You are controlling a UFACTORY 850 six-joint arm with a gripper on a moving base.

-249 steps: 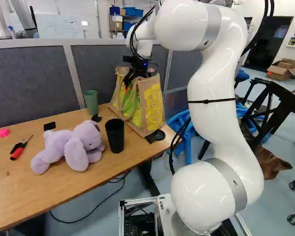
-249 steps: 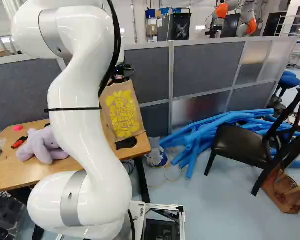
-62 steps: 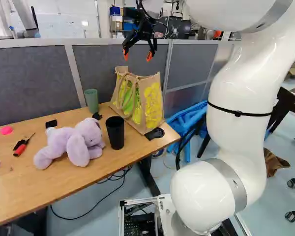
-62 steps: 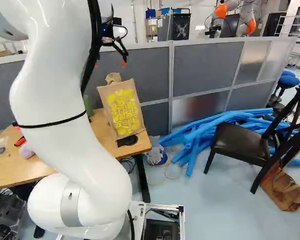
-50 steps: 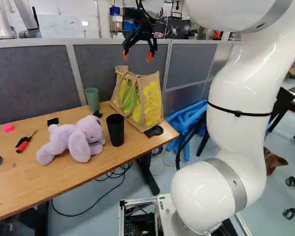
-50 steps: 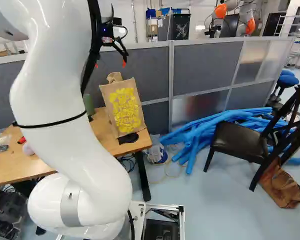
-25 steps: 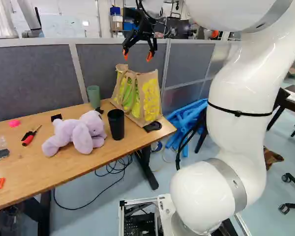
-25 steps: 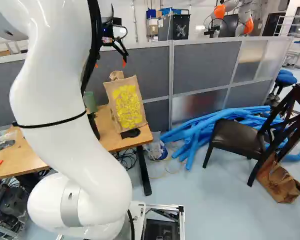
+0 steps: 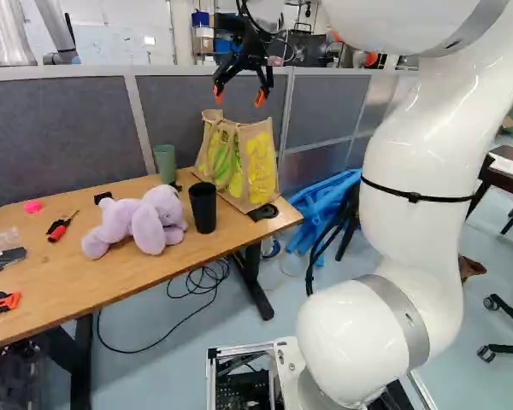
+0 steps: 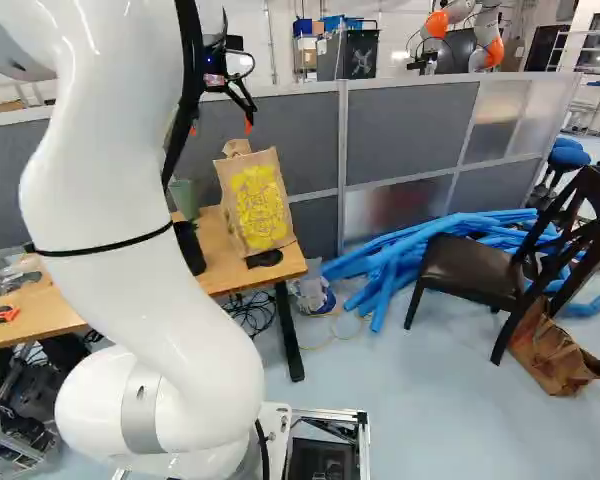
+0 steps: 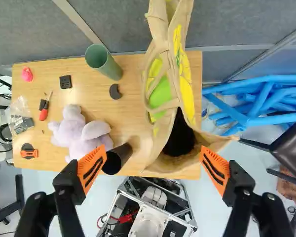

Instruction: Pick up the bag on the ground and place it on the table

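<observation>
Claw (image 9: 239,96) wide, upper middle of left base view, above bag (image 9: 259,171). Bag stands on desk (image 9: 128,286), near black cup (image 9: 203,210). Right base view, lower right: brown sack (image 10: 552,355) on floor (image 10: 430,410), by chair (image 10: 470,268).

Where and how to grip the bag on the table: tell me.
From straight above, I'd say, the tool straddling the top edge of the bag, at its yellow-printed panel: it stands upright with its mouth open upward, so that wall could be gripped from inside and out.
</observation>
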